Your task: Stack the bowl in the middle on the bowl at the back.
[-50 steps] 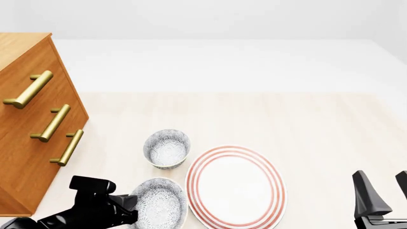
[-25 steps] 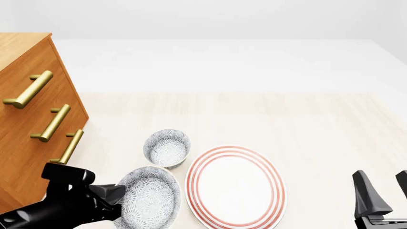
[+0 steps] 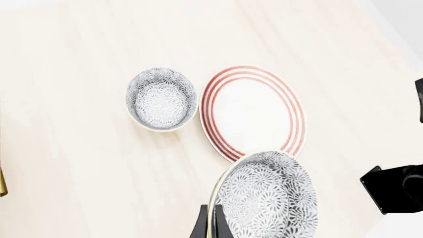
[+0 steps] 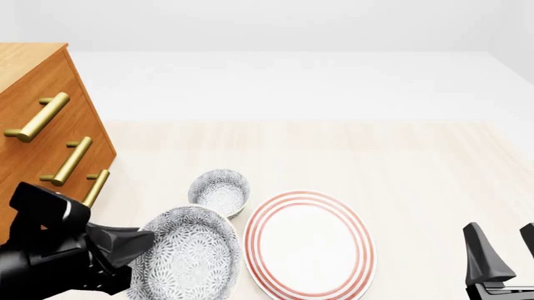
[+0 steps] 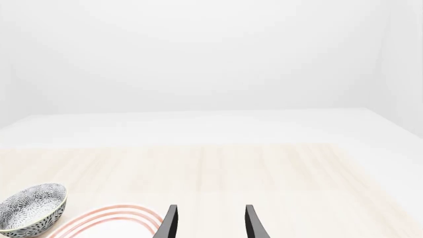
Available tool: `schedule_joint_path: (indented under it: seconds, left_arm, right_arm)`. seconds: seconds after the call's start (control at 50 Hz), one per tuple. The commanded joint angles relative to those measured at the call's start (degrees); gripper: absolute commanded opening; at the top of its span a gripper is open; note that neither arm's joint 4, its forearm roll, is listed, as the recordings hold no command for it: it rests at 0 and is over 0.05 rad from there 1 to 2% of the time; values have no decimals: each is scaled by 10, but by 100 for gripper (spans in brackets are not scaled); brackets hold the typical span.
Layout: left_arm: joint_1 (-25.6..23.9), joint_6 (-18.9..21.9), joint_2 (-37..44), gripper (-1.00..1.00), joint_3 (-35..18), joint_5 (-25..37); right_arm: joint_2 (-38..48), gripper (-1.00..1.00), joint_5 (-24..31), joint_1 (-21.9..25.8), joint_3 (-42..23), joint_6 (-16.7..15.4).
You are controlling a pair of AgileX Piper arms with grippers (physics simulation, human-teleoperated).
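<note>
The bowl in the middle [image 4: 187, 257], white with grey speckles, hangs tilted above the table at the near left. My left gripper [image 4: 144, 242] is shut on its left rim; in the left wrist view the fingers [image 3: 203, 227] pinch the rim of this bowl [image 3: 268, 196]. The bowl at the back [image 4: 219, 192] [image 3: 162, 99] stands upright on the table just behind it, and also shows in the right wrist view as a speckled bowl [image 5: 33, 208]. At the near right my right gripper [image 4: 504, 250] [image 5: 210, 223] stands open with nothing in it.
A large white plate with red rings [image 4: 309, 244] [image 3: 253, 111] lies right of both bowls. A wooden dresser with brass handles [image 4: 50, 156] stands at the left edge, close to my left arm. Light wood table [image 4: 401, 162] stretches back and right.
My left gripper has lifted the speckled bowl off the table, rising and drifting left toward the camera. The back bowl, plate and right arm have not moved.
</note>
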Motion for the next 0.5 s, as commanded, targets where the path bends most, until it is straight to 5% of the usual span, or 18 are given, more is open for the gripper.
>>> schedule_joint_path:
  seconds: [0.02, 0.5]
  left_arm:
    - [-68, -2, -1, -100, -69, 75]
    - [-167, -27, 28, -100, -80, 72]
  right_arm:
    - [0, 100, 0, -1, -1, 0]
    - [0, 100, -2, -4, -2, 2]
